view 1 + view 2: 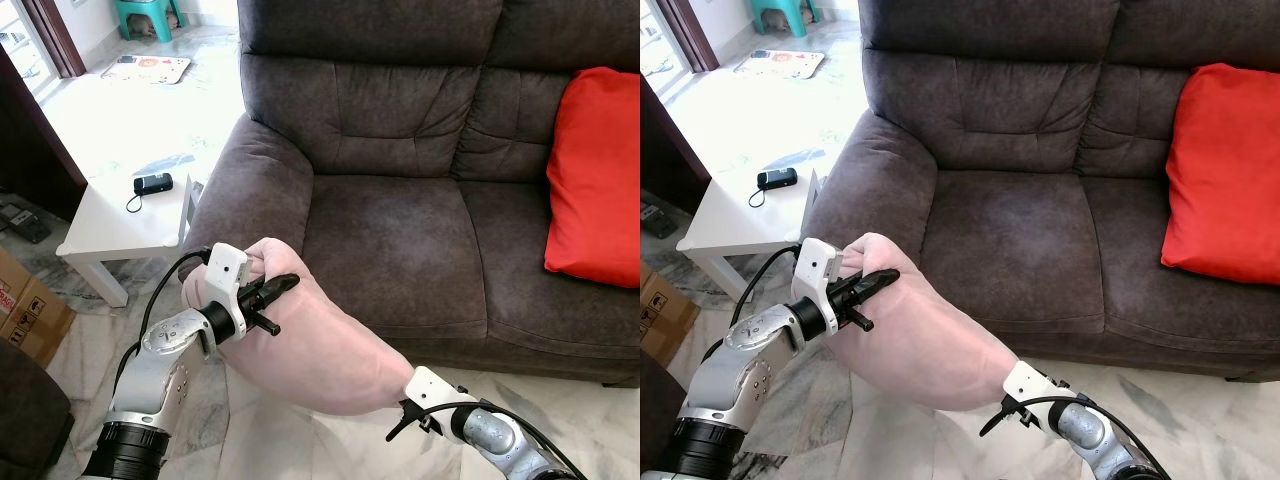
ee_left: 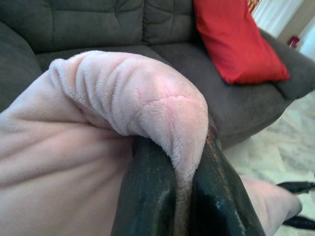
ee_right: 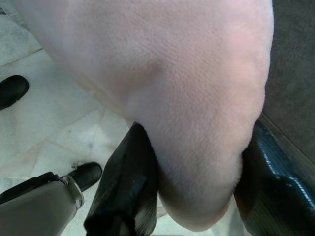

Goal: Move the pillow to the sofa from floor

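A pale pink plush pillow (image 1: 320,345) hangs in the air in front of the dark grey sofa (image 1: 400,230), held up between both arms. My left gripper (image 1: 275,290) is shut on the pillow's upper left corner (image 2: 167,113), the fabric pinched between its black fingers (image 2: 147,196). My right gripper (image 1: 400,420) clamps the pillow's lower right corner (image 3: 197,162), which bulges between its two fingers (image 3: 125,191). The pillow sits below and just before the sofa's left seat cushion (image 1: 1000,240).
A red cushion (image 1: 595,180) leans on the sofa's right seat. A white low table (image 1: 120,215) with a small black device (image 1: 152,183) stands left of the sofa arm (image 1: 240,190). Cardboard boxes (image 1: 25,305) sit at the far left on the marble floor (image 1: 560,410).
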